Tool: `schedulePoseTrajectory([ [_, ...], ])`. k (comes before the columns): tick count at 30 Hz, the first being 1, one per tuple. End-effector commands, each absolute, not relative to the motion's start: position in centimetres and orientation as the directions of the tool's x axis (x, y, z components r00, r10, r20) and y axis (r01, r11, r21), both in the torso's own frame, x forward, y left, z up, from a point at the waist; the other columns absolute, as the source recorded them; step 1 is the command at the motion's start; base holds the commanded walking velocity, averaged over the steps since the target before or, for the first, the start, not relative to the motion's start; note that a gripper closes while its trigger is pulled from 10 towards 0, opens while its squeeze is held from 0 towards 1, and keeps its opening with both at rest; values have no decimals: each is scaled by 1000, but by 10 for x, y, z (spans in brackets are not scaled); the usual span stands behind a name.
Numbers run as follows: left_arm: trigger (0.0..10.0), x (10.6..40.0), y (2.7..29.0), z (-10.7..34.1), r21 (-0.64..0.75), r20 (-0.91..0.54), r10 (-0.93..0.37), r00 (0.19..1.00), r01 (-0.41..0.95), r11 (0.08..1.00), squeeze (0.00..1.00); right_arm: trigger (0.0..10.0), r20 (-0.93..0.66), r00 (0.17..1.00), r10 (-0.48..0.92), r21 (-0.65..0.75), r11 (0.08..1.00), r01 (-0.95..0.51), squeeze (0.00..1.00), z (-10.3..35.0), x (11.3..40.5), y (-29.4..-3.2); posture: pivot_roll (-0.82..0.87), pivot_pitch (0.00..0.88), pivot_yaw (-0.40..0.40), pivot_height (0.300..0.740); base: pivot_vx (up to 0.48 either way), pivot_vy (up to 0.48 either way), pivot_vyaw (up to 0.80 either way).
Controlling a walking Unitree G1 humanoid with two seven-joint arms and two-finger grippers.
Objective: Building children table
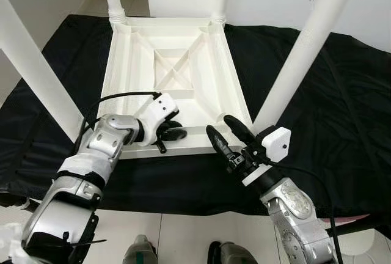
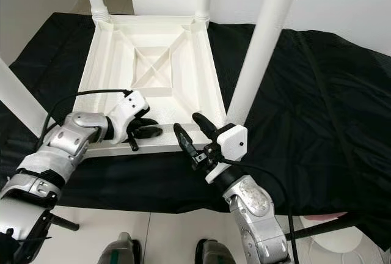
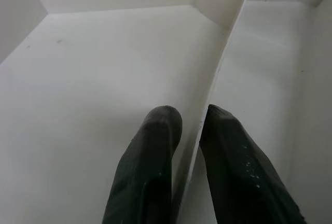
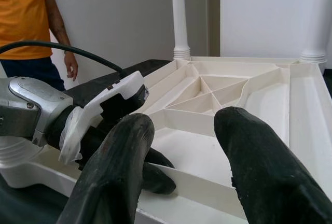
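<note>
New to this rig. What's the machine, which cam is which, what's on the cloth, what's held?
It is a humanoid robot with two silver arms, each ending in a two-fingered black tool. Two pictures come from its head, looking down; two come from cameras on its wrists. An upturned white plastic table lies on a black cloth, four legs pointing up. The left tool pinches a thin wall at the table's near edge. The right tool hovers open beside it, holding nothing. A person stands behind.
</note>
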State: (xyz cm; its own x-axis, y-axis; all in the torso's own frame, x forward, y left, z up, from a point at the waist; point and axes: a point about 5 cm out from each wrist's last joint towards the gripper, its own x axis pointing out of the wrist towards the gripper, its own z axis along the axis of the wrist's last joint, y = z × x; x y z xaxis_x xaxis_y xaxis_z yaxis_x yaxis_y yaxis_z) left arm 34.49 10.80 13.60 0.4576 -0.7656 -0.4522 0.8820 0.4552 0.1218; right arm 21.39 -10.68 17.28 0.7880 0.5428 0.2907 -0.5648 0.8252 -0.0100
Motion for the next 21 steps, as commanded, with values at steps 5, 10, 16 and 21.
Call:
schedulePoseTrajectory([
  [5,0,357,132,148,197,-356,-584,729,670,716,0,10000,288,798,529,1,833,-553,0,172,213,-109,-12,69,19,740,0,0,0],
  [10,0,352,138,150,209,-345,-561,753,644,736,0,10000,289,799,527,3,834,-551,0,171,213,-108,-9,65,20,740,0,0,0],
  [16,0,343,147,150,195,-336,-536,774,614,765,0,10000,284,798,532,6,831,-556,0,169,214,-107,1,71,9,740,0,0,0],
  [21,0,324,158,148,176,-342,-549,763,626,760,0,10000,271,789,551,1,819,-573,0,168,215,-107,14,79,-7,740,0,0,0],
])
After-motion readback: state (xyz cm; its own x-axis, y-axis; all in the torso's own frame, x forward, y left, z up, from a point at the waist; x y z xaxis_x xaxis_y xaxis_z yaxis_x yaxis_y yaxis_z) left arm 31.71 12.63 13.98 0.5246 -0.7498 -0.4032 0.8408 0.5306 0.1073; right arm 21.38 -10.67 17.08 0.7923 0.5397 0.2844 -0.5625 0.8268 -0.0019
